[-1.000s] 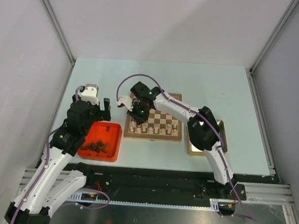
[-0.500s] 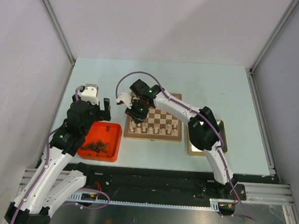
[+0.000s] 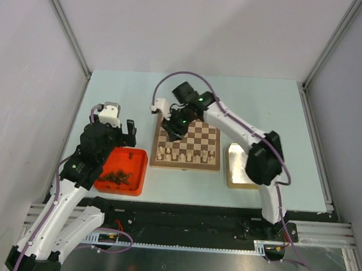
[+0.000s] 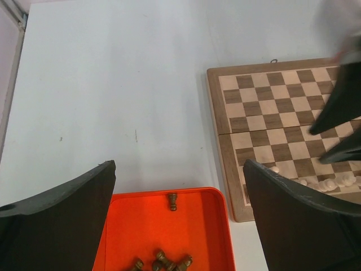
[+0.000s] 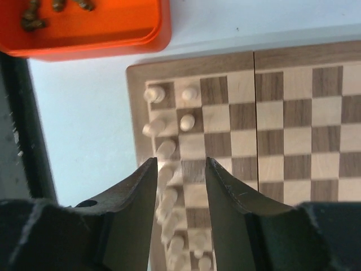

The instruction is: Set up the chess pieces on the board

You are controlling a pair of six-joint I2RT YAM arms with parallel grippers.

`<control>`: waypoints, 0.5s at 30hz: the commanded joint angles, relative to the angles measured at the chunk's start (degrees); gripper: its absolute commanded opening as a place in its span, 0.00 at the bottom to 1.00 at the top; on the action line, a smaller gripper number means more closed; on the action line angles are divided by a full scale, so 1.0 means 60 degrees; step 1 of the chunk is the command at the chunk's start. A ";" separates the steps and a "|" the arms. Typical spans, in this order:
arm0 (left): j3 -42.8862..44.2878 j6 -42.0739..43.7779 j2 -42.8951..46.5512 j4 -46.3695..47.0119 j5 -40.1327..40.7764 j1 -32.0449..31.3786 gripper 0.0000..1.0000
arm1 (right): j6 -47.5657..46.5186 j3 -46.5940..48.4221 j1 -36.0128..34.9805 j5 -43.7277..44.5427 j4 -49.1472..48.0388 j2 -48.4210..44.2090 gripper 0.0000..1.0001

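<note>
The board lies mid-table, with pale chess pieces standing in its two near rows. My right gripper hovers over the board's left side. In the right wrist view that gripper is open and holds nothing, with pale pieces lined up on the board under it. My left gripper is wide open above the far edge of the red tray, where a dark pawn lies. The board sits to its right.
The red tray, left of the board, holds several dark brown pieces. A gold metal tin sits just right of the board. In the right wrist view the tray is near the board's corner.
My right gripper has opened and pulled back from the near-left rows toward the board's far left. The right arm has swung outward. The left arm has barely moved.
</note>
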State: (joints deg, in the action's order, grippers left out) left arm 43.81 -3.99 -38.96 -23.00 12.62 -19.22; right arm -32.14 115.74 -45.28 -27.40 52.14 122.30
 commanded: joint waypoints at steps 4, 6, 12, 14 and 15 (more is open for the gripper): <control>-0.0051 0.0225 0.0106 0.0538 -0.1282 0.0098 1.00 | -0.1834 -0.2558 0.1391 -0.1730 0.0538 -0.3476 0.47; -0.0080 0.0269 0.0194 0.0582 -0.1517 0.0098 1.00 | -0.2330 -0.3570 0.2150 -0.2039 0.0670 -0.4458 0.48; -0.0197 0.0328 0.0268 0.0743 -0.1679 0.0098 1.00 | -0.2977 -0.5663 0.4657 -0.2669 0.1401 -0.6128 0.49; -0.0212 0.0328 0.0195 0.0758 -0.1723 0.0098 1.00 | -0.3095 -0.6032 0.5799 -0.2670 0.1665 -0.6233 0.49; -0.0212 0.0357 0.0151 0.0772 -0.1737 0.0098 1.00 | -0.3168 -0.6396 0.6107 -0.2583 0.1899 -0.6248 0.50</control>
State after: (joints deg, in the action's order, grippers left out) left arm 42.85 -3.95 -37.89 -21.04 4.21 -19.07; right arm -47.29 82.59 -16.03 -40.77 57.95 86.46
